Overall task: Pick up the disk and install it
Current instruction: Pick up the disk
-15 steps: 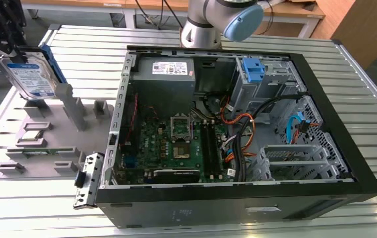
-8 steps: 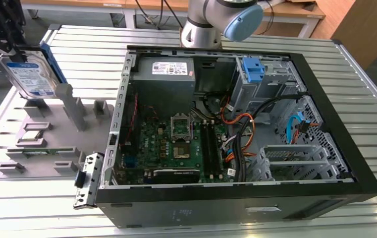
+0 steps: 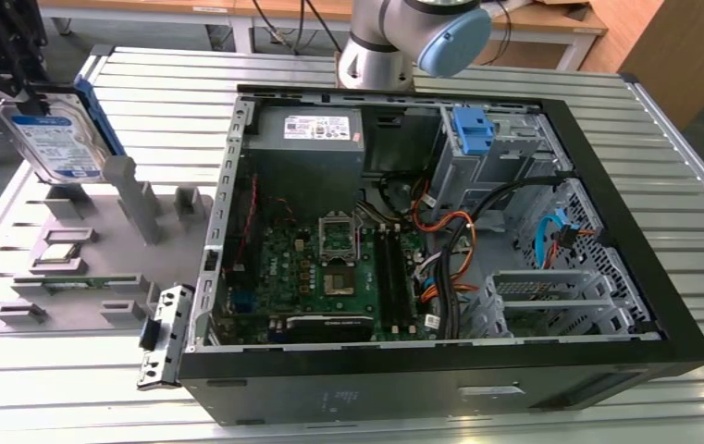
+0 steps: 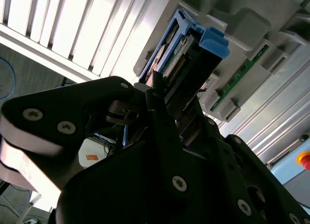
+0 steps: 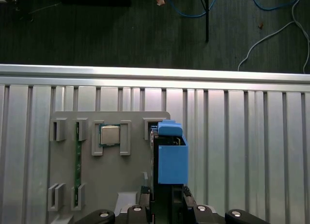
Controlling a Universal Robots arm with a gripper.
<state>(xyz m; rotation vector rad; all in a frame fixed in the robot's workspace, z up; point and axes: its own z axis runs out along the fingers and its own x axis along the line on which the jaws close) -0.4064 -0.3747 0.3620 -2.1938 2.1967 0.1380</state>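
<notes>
While the gripper (image 3: pixel 33 104) is clenched on the top end of the disk (image 3: pixel 62 139), the silver drive with its white-and-blue label stands upright and slightly tilted over the far corner of the grey parts holder (image 3: pixel 92 250), at the holder's edge away from the open computer case (image 3: pixel 450 388) that sits just beside the holder on the exterior view's right. In the first wrist view the disk (image 5: pixel 172 158) hangs over the holder (image 5: pixel 63 161) above one of its slots, with the gripper (image 5: pixel 166 195) closed across its near end. A processor chip (image 5: pixel 110 135) lies in a pocket of the holder close by and a green memory stick (image 5: pixel 76 156) rests in a slot further along the holder. The second wrist view shows the black fingers (image 4: pixel 160 117) pinching the drive's broad faces, its blue side rail (image 4: pixel 213 40) pointing towards the holder. Whether the drive's lower edge has cleared the holder's slot cannot be told. The step in hand appears to be the pick-up. It is best done with a straight pull in line with the slot, so the blue rails do not snag the holder's upright posts (image 3: pixel 123 176). The pinch sits at one end of a long flat body, so the drive may swing. Slow, steady motion and a firm squeeze should hold it square. The chip and memory stick on the holder are best left undisturbed.
</notes>
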